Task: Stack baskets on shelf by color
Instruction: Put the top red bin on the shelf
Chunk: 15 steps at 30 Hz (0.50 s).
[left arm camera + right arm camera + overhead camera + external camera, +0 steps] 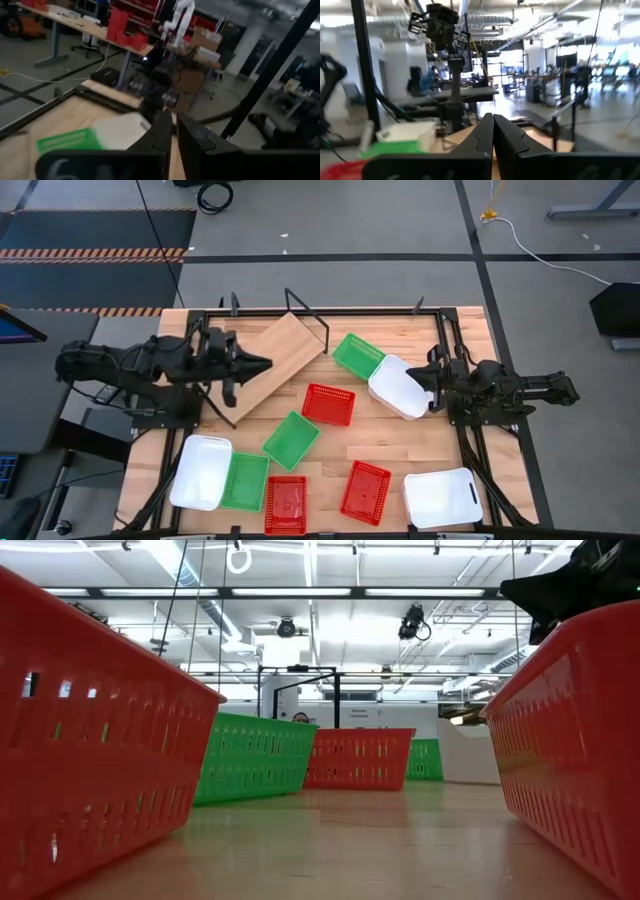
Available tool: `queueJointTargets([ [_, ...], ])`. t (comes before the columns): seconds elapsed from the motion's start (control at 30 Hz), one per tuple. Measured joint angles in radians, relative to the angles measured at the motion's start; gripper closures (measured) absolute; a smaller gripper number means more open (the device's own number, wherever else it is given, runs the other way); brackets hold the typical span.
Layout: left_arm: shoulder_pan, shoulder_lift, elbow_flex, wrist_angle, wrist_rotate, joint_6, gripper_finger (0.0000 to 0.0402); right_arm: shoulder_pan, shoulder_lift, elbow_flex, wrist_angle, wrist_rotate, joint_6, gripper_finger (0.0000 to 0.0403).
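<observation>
Left gripper [262,363], fingers closed with nothing held, is in the air above the shelf [283,356], which lies diagonally at upper centre. Right gripper [424,380], fingers closed, is in the air well above a white basket [400,387]. Remaining baskets lie scattered below. No legible writing.

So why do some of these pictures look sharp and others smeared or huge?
High view: even light, crisp, soft shadows under the left tool. Low view: camera sits at table height, so the nearest red baskets loom large and ceiling lights glare. Left wrist view: dim and smeared, its white basket blurry. Right wrist view: bright windows wash out, background soft.
</observation>
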Motion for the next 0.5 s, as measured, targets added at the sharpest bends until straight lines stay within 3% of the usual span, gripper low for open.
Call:
queueJointTargets([
  [0.1,-0.002,0.058,0.101,0.001,0.003,-0.068,0.0371,-0.001,0.004,0.0,0.1,0.005,0.192,0.0389],
  [0.2,-0.001,0.097,0.173,0.003,0.026,-0.115,0.0367,-0.001,0.024,0.022,0.141,-0.002,0.278,0.0389],
  [0.33,-0.001,0.114,0.223,0.006,0.048,-0.109,0.0364,-0.001,0.112,0.153,0.128,-0.03,0.172,0.0389],
  [0.5,0.001,0.109,0.233,0.024,0.048,-0.109,0.0365,-0.001,0.362,0.442,-0.085,-0.027,0.083,0.0389],
])
